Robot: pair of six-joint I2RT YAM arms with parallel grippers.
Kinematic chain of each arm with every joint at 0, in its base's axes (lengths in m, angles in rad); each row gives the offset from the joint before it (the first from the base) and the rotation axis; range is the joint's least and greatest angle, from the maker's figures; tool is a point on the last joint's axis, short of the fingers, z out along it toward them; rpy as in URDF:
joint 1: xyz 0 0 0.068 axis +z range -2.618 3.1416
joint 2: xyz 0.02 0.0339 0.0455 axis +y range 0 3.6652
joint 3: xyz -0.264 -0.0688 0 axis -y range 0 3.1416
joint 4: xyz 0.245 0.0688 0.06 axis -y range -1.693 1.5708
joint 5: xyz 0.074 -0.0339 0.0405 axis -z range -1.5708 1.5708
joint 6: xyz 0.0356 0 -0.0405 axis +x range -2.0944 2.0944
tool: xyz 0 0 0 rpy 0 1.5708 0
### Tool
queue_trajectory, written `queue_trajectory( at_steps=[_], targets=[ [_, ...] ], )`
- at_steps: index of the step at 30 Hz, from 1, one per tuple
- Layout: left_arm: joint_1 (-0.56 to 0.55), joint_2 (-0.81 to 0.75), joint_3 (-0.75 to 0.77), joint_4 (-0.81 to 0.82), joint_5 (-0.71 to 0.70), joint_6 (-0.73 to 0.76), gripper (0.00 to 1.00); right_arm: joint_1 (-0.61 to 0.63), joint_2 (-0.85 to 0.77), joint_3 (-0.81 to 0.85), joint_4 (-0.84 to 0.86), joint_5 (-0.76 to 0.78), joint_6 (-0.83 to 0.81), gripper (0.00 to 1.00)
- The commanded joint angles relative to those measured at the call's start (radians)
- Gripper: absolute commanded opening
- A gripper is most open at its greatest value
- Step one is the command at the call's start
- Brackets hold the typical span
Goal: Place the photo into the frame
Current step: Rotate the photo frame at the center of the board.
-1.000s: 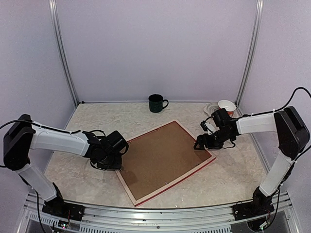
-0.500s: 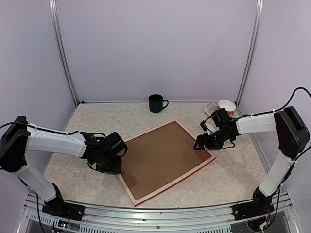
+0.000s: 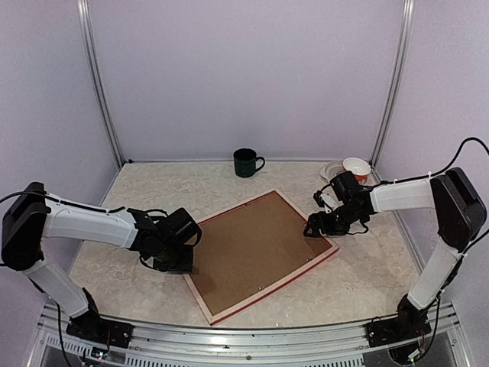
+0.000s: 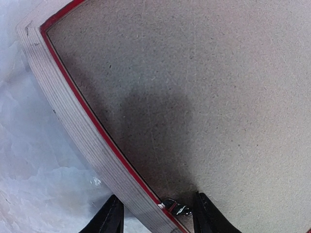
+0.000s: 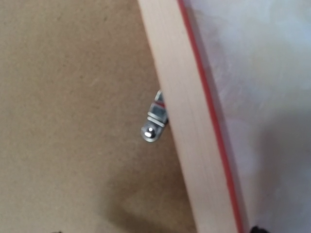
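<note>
The frame (image 3: 197, 294) lies face down in the middle of the table, pale wood back up, with a red outer edge. A brown backing board (image 3: 256, 248) fills it. The photo is hidden. My left gripper (image 3: 186, 260) is low at the frame's left edge. In the left wrist view it (image 4: 156, 218) is open, its jaws straddling the rail (image 4: 73, 121) and a small metal clip (image 4: 176, 208) without touching them. My right gripper (image 3: 312, 228) hovers open over the right rail (image 5: 187, 121) beside another clip (image 5: 154, 124), with only its tips showing at the bottom edge.
A dark green mug (image 3: 246, 162) stands at the back centre. A small white and orange bowl (image 3: 355, 165) sits at the back right corner, just behind my right arm. Purple walls close in the table on three sides.
My left gripper's jaws have widened and it has shifted slightly along the frame's left edge. The right arm and the frame have hardly moved.
</note>
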Motion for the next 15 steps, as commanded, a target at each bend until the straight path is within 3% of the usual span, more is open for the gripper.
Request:
queue_trajectory(
  at_steps=[1, 15],
  targets=[
    [-0.004, -0.006, 0.009, -0.006, -0.012, -0.007, 0.48, 0.025, -0.002, 0.012, 0.012, -0.021, 0.013, 0.82],
    [-0.013, 0.035, -0.027, 0.003, -0.013, -0.044, 0.39, 0.036, 0.017, 0.013, 0.019, -0.019, 0.011, 0.82]
  ],
)
